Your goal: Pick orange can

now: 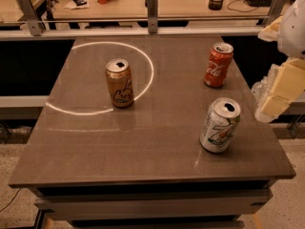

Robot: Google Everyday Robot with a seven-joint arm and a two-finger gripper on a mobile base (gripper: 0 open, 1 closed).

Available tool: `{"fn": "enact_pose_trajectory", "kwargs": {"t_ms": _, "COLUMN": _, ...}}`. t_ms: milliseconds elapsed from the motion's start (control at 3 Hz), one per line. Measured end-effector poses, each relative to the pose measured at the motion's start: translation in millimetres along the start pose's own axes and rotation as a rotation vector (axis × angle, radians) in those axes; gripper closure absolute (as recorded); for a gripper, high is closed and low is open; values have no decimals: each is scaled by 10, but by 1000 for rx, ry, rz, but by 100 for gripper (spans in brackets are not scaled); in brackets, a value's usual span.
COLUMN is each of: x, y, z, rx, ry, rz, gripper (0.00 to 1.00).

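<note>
Jaws: open. Gripper: off the table's right edge, well apart from the target. Orange can: left-centre, upright, long axis vertical, mouth up, script toward camera. Approach: probably level and side-on, passing between red can and 7UP can.

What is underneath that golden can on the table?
The orange can stands upright on the brown table, inside a white ring, near its edge. Whatever lies directly beneath its base is covered. The gripper hangs beside the table, far right, away from the can.
</note>
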State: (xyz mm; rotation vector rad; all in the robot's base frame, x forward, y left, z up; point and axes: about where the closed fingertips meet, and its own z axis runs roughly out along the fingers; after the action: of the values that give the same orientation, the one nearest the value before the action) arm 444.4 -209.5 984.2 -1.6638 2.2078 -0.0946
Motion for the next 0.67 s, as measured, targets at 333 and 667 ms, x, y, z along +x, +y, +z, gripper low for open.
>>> {"fn": "enact_pose_trajectory", "kwargs": {"t_ms": 333, "x": -63, "y": -215, "z": -12, "rx": 37, "ry": -139, "rz": 115, "gripper": 0}}
{"fn": "enact_pose_trajectory", "kwargs": {"t_ms": 667, "x": -433, "y": -382, "z": 38, "rx": 25, "ry": -379, "rz": 186, "gripper": 0}}
